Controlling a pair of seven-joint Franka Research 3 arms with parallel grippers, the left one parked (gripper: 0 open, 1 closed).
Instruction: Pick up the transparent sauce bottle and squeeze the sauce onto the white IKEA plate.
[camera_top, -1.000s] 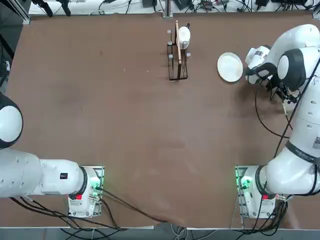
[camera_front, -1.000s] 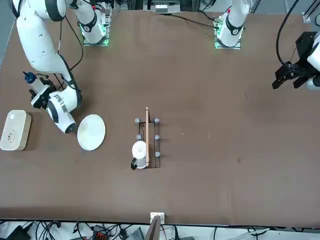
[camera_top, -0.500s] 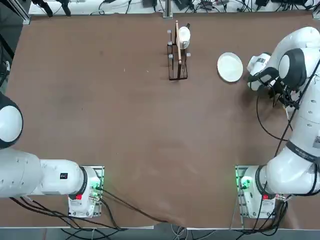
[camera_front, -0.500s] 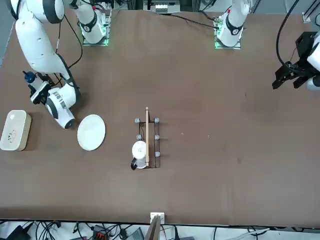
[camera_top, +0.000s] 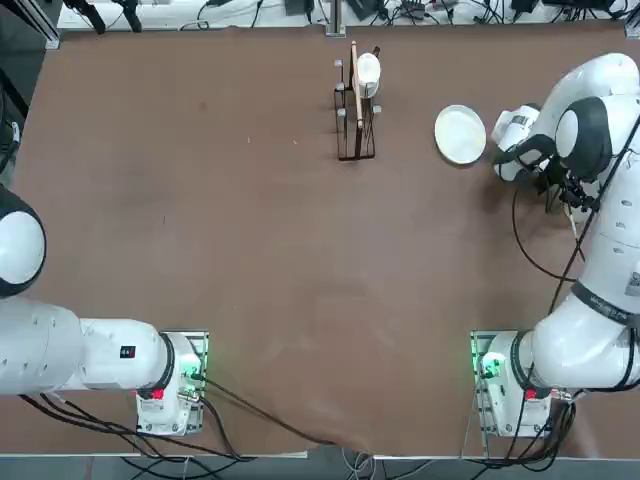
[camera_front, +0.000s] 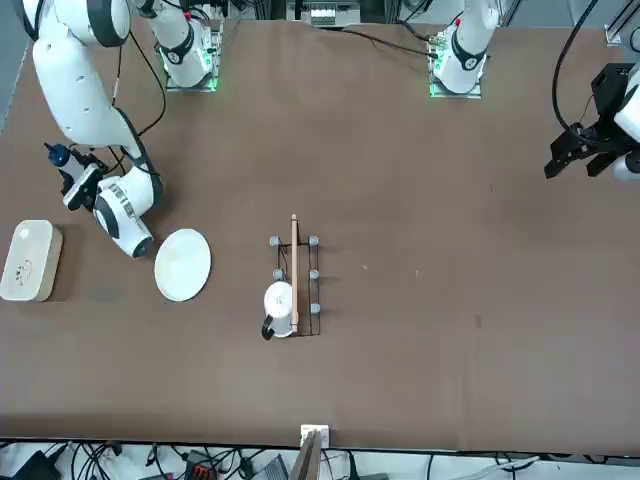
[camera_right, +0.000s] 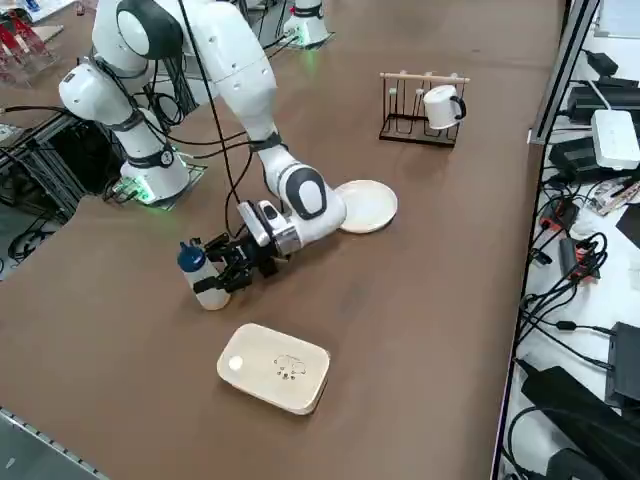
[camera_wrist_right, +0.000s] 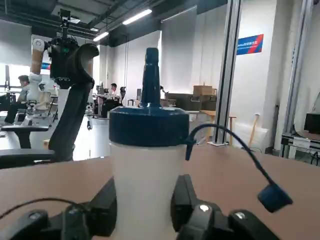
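The transparent sauce bottle (camera_right: 204, 283) stands upright on the brown table, its blue nozzle cap (camera_wrist_right: 148, 117) on top and a small blue tethered cap (camera_wrist_right: 274, 197) hanging off to one side. My right gripper (camera_right: 226, 277) reaches in low from the plate's side. Its two black fingers (camera_wrist_right: 183, 199) press against both sides of the bottle's whitish body (camera_wrist_right: 144, 175), so it is shut on it. In the front view the bottle's blue cap (camera_front: 54, 154) shows just beyond the gripper (camera_front: 76, 181). The white IKEA plate (camera_top: 460, 134) (camera_right: 367, 205) lies flat beside my wrist.
A white boxy rounded-rectangle object (camera_right: 275, 367) (camera_front: 27, 260) lies close by, on the bottle's table-edge side. A black wire rack with a white mug (camera_top: 356, 98) (camera_right: 422, 107) stands past the plate. My own forearm comes in low beside the bottle.
My right wrist has shifted a little toward the bottle, and the fingers have closed from wide open onto its sides. The plate and rack have not moved.
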